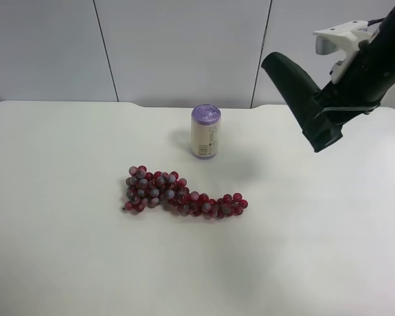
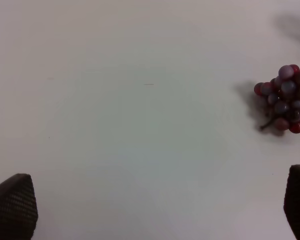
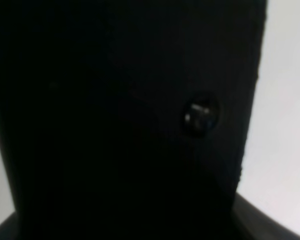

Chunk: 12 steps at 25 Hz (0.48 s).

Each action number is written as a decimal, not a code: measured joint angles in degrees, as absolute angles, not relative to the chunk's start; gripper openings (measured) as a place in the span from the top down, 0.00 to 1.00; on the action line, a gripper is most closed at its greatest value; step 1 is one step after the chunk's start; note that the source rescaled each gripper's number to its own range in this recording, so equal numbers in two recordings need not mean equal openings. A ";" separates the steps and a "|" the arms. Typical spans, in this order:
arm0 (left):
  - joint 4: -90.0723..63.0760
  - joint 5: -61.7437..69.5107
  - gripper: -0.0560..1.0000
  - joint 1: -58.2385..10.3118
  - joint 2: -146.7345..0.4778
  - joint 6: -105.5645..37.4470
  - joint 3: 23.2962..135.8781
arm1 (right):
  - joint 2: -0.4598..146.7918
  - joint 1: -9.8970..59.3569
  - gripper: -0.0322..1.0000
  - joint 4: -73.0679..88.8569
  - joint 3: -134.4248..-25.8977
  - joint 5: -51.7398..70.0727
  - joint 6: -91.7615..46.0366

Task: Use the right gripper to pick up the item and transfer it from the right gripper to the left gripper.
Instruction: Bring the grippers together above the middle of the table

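Exterior high view | dark green soft elongated pouch [image 1: 291,82] clamped in right tool [image 1: 329,108], aloft by white bench [image 1: 66,250] far edge | left tool [image 2: 155,207] spread wide, empty | advice: left should grip the free end before right releases.

Bright light from above washed the desk [image 1: 66,263]; faint, soft shadows lay beside the can [image 1: 205,131] and grapes [image 1: 178,194]. The right wrist view was nearly black and blurred, the pouch [image 3: 115,150] filling it, one small glint showing. The left wrist view was soft, dim at its corners, the fingertips [image 2: 12,207] of the left hand [image 2: 152,210] out of focus.
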<state>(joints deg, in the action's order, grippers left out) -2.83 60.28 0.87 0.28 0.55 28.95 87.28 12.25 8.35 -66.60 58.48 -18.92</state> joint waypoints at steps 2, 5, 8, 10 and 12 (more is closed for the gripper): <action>-2.83 60.28 0.00 0.87 0.28 0.55 28.95 | 87.28 14.74 0.93 7.96 -66.60 58.60 -18.92; -2.83 60.28 0.00 0.87 0.28 0.55 28.95 | 87.28 18.38 0.93 7.37 -66.60 58.60 -19.19; -2.83 60.28 0.00 0.87 0.28 0.55 28.95 | 87.28 21.58 0.93 7.18 -66.60 58.17 -19.97; -2.83 60.28 0.00 0.87 0.28 0.55 28.95 | 87.28 23.71 0.93 6.98 -66.60 58.06 -20.77; -2.83 60.28 0.00 0.87 0.28 0.55 28.95 | 87.28 26.12 0.93 6.59 -66.60 58.06 -21.31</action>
<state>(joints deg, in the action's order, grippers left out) -2.83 60.28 0.87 0.28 0.55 28.95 87.28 26.12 6.59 -66.60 58.06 -21.31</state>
